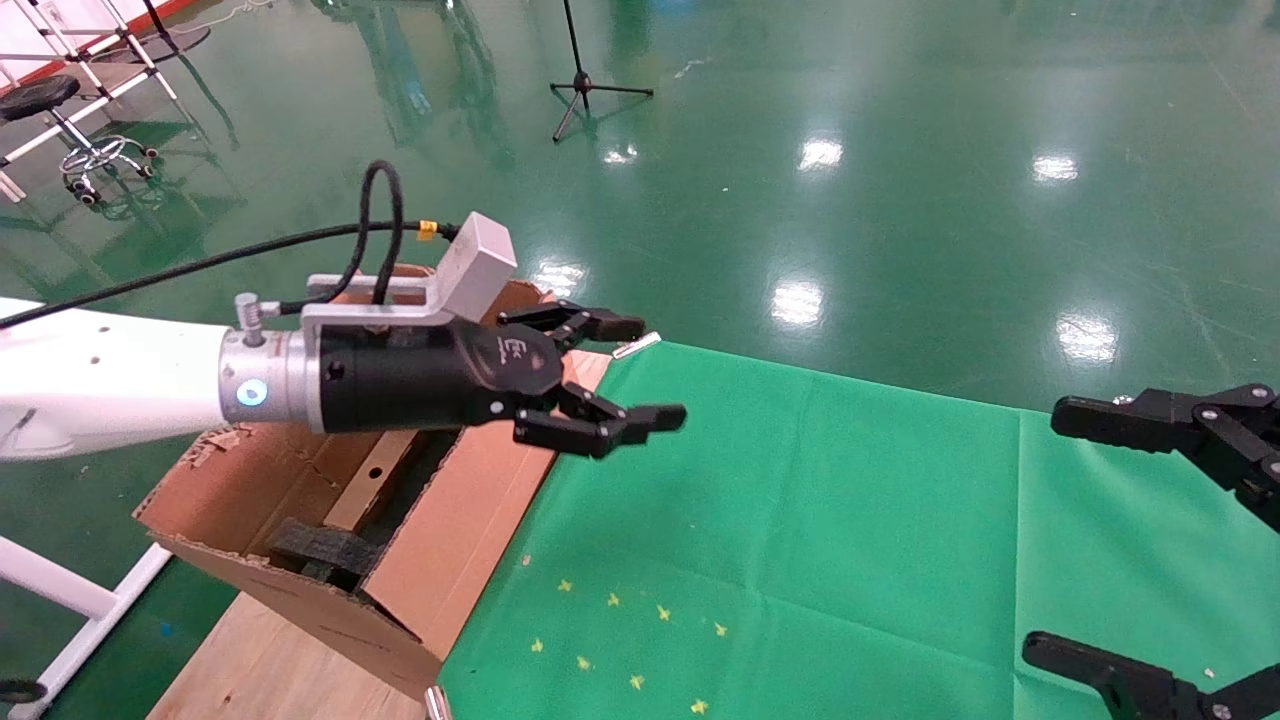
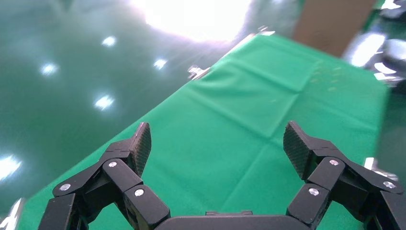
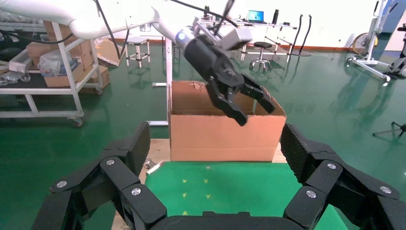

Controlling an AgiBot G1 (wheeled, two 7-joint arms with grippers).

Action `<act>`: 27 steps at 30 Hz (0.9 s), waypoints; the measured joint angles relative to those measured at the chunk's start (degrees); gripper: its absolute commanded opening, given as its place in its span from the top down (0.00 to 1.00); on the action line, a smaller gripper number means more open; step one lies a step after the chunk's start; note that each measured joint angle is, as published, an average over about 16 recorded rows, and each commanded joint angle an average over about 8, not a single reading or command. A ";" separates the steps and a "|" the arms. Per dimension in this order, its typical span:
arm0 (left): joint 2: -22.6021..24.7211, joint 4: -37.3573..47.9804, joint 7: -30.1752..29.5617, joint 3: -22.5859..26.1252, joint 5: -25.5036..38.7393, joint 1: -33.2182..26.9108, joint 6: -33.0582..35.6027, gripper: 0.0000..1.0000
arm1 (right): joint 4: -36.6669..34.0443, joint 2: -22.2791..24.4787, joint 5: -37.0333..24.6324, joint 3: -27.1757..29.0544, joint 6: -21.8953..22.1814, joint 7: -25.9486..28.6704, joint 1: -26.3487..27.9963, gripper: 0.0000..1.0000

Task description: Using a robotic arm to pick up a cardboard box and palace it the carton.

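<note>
Left hand (image 1: pixel 640 375): spread wide and empty, held level in the air over the carton's near flap and the edge of the green table; the left wrist view shows only green cloth between its pads, nothing gripped.
Right hand (image 1: pixel 1180 540): spread open too, parked at the right edge of the table, well apart from the work; likely kept there so it stays out of the left arm's way.
Carton (image 1: pixel 330 560): sits at the left end of the table with flaps up and open, so things can be dropped in from above; a black foam block (image 1: pixel 325 548) lies inside near the front wall.
Box: a slim brown slab (image 1: pixel 368 486) lies inside the carton beneath the arm, with a round hole in its face; I judge this to be the box, already in the carton, though the arm hides part of it.
Table (image 1: pixel 800 540): green cloth bare of boxes; only small yellow specks near the front.
Stage: judged as just past release. An empty, spread hand beside the carton fits a placement done.
Risk: the raised flap is close under the wrist and could snag on the way back.
</note>
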 measured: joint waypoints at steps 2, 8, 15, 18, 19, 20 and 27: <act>-0.26 -1.81 0.88 -1.37 -1.88 1.34 1.15 0.00 | 0.00 0.00 0.00 0.00 0.00 0.00 0.00 0.00; -1.04 -7.30 3.54 -5.51 -7.59 5.39 4.64 0.00 | 0.00 0.01 0.01 -0.01 0.01 -0.01 0.00 0.00; -1.89 -13.32 6.41 -10.04 -13.84 9.83 8.46 0.00 | 0.00 0.01 0.02 -0.02 0.01 -0.01 0.00 0.00; -2.17 -15.27 7.29 -11.52 -15.89 11.28 9.70 0.00 | 0.00 0.01 0.02 -0.02 0.02 -0.02 0.00 0.00; -2.25 -15.79 7.53 -11.92 -16.44 11.67 10.04 0.00 | 0.00 0.01 0.02 -0.02 0.02 -0.02 0.00 0.00; -2.32 -16.23 7.73 -12.25 -16.91 12.00 10.32 0.00 | -0.01 0.01 0.03 -0.03 0.02 -0.02 0.00 0.00; -2.54 -17.60 8.33 -13.30 -18.38 13.03 11.22 0.00 | -0.01 0.02 0.04 -0.03 0.03 -0.02 -0.01 0.00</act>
